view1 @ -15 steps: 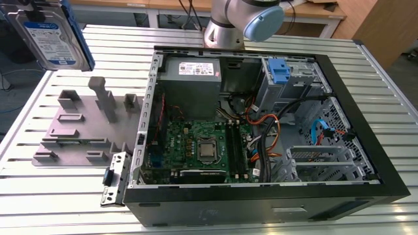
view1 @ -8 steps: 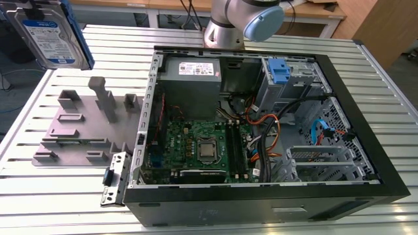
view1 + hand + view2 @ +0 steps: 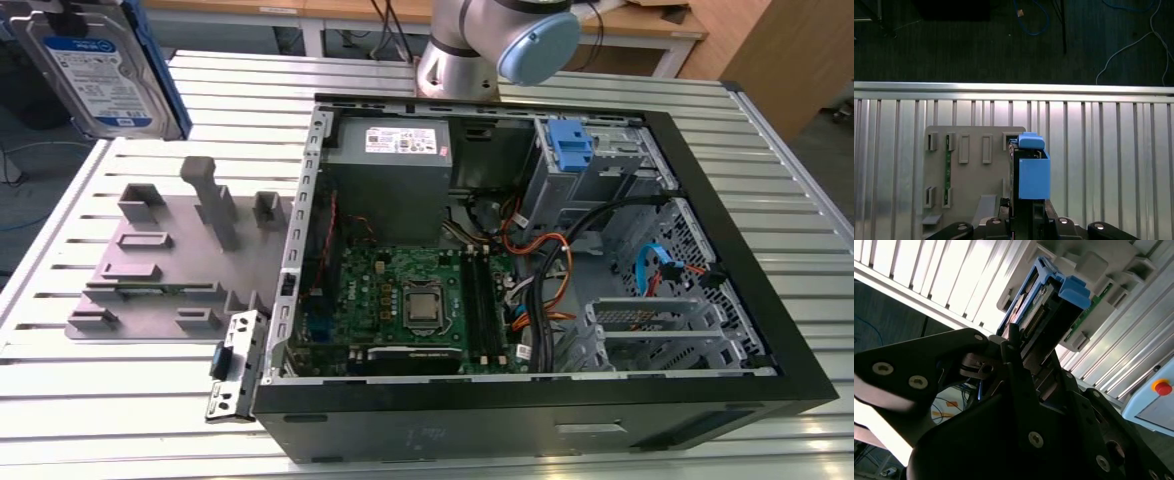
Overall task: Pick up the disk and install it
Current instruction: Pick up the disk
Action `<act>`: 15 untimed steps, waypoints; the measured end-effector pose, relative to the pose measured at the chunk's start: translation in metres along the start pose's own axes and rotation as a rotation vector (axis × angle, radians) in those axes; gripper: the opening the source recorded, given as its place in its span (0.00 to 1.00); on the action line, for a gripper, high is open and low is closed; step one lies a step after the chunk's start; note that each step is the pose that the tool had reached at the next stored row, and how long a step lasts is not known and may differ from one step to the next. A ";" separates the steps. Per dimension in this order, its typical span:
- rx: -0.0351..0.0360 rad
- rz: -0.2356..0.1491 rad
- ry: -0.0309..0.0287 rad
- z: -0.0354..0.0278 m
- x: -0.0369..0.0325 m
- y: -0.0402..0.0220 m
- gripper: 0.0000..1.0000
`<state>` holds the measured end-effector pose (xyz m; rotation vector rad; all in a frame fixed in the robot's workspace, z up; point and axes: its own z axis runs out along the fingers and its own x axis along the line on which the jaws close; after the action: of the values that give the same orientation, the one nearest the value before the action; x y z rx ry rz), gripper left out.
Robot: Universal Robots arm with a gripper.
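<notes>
**Holding the disk clear above the grey tray**

We see the hand [image 3: 1026, 222] clamped on the disk [image 3: 1031, 175], with dark fingers [image 3: 1016, 370] on either side of it. In the first wrist view the disk stands edge-on, blue rail [image 3: 1033, 182] towards us, over one side of the grey tray [image 3: 969, 170].

The second wrist view adds the disk's connector end and the rail's blue tab [image 3: 1074, 291], with the tray's raised blocks beyond. A red button [image 3: 1163, 388] sits on a pale box off to the side.

The exterior view gives us the flat face. The white-and-blue label of the disk [image 3: 100, 65] fills the upper corner at the exterior view's left, lifted off the desk [image 3: 80, 400].

In the first wrist view bare slats run between the tray and the desk's edge, with dark floor [image 3: 954, 45] past it. In the exterior view the open computer case [image 3: 534, 410] lies just beside the tray, at its right. Its blue latch [image 3: 567, 145] is well apart from the disk.
</notes>
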<state>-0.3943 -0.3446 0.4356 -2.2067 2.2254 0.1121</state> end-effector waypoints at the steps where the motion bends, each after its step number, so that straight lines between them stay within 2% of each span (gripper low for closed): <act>1: 0.0001 0.000 0.0000 -0.0009 0.0000 0.0000 0.35; 6: 0.0000 0.000 0.0000 -0.0044 -0.0002 0.0002 0.35; 15: -0.0002 0.000 0.0001 -0.0054 -0.0003 0.0003 0.35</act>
<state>-0.3943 -0.3446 0.4410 -2.2069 2.2256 0.1122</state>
